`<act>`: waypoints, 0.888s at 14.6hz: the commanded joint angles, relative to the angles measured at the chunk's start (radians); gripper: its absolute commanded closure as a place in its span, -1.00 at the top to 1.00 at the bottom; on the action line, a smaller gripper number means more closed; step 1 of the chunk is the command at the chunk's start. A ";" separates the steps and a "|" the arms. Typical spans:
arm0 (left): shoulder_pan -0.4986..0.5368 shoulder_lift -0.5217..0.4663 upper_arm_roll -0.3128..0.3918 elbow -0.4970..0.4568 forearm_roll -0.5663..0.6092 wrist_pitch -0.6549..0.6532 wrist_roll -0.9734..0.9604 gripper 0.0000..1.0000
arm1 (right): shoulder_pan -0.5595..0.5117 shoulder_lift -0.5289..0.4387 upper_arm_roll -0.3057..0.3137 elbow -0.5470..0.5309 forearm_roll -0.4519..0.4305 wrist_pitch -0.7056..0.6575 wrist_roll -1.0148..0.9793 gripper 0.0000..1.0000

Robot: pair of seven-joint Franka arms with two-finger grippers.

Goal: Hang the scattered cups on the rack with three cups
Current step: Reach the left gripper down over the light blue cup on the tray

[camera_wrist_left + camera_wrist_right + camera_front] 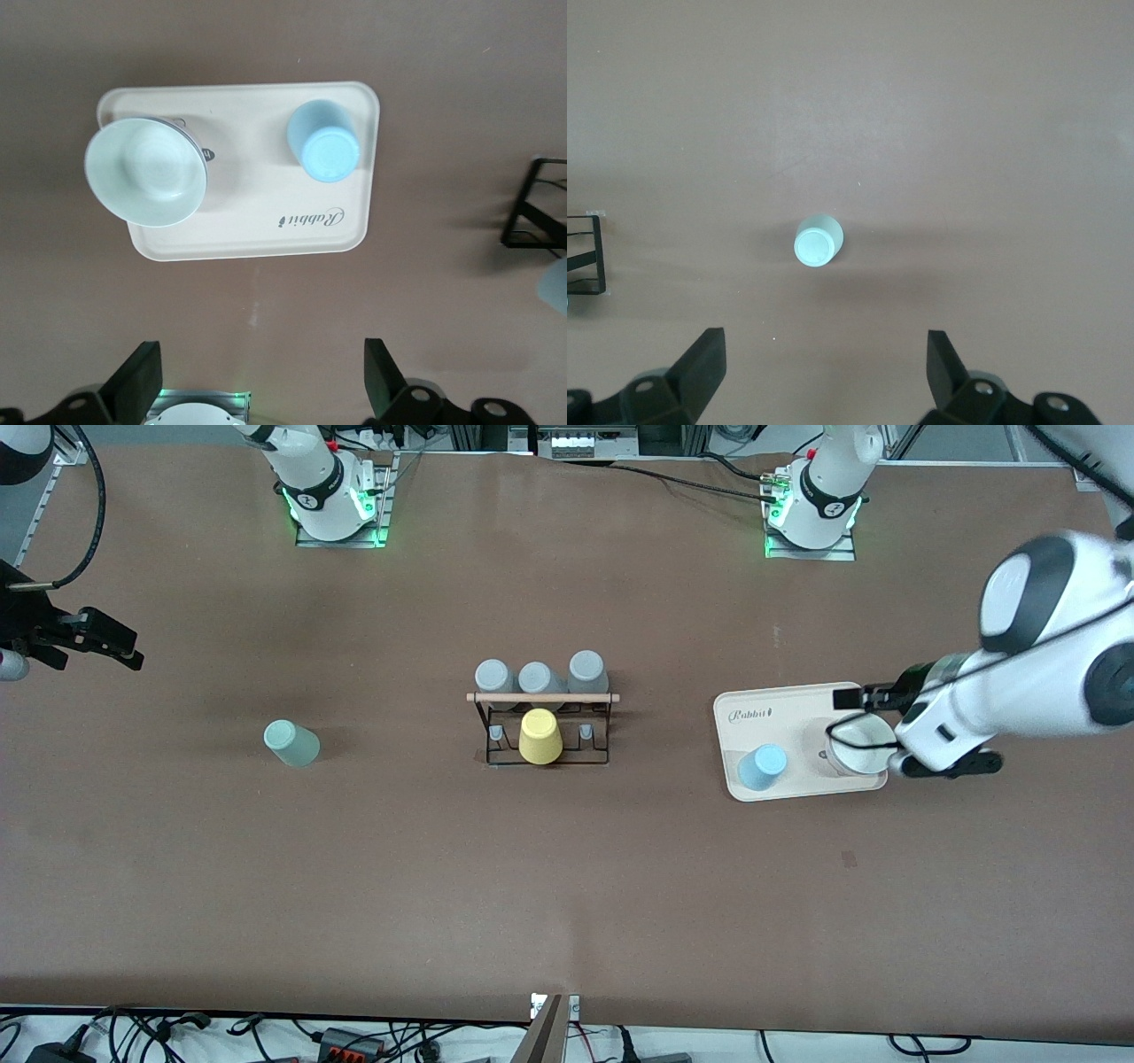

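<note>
Presently I log the items as they stand, each with its hazard. Rack [542, 731]: black wire frame with a wooden rod across its top, at mid-desk; three grey cups [537, 677] sit along its row nearest the arm bases and a yellow cup [539, 736] sits inverted on the middle peg of the row nearer the front camera, leaving a short peg free on each side of it. Sage green cup [291, 743]: upside down on the bare desk [567, 886], well apart from the rack toward the right arm's end. Light blue cup [762, 767]: upside down on the cream tray [780, 707], beside a pale bowl [858, 746]. Left end effector [257, 390]: wide open, holding nothing, over the desk beside the tray near the bowl. Right end effector [824, 376]: wide open, empty, over the desk edge at its own end, short of the green cup. Risks, as I judge them: both cups taper and are smooth, so a grip set too high may squeeze them out or tip them; the bowl crowds the blue cup's approach, and a low wrist could clip it or shove the tray; the free pegs flank the yellow cup closely, so a skewed placement may knock it off or drag the light rack.
</note>
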 commanded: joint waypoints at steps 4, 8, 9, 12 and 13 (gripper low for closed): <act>-0.006 0.225 -0.015 0.086 -0.023 0.092 0.018 1.00 | -0.014 -0.013 0.011 -0.003 0.006 -0.010 0.011 1.00; -0.051 0.246 -0.015 0.070 -0.032 0.198 0.020 1.00 | -0.020 -0.002 0.008 -0.002 0.006 -0.013 0.011 1.00; -0.078 0.246 -0.013 0.045 -0.023 0.259 0.020 1.00 | -0.020 -0.002 0.008 -0.002 0.006 -0.013 0.012 1.00; -0.106 0.239 -0.013 -0.035 0.034 0.361 0.020 1.00 | -0.017 -0.002 0.008 -0.002 0.006 -0.013 0.012 1.00; -0.103 0.236 -0.013 -0.045 0.035 0.362 0.021 1.00 | -0.015 0.003 0.008 -0.002 0.004 -0.013 0.011 1.00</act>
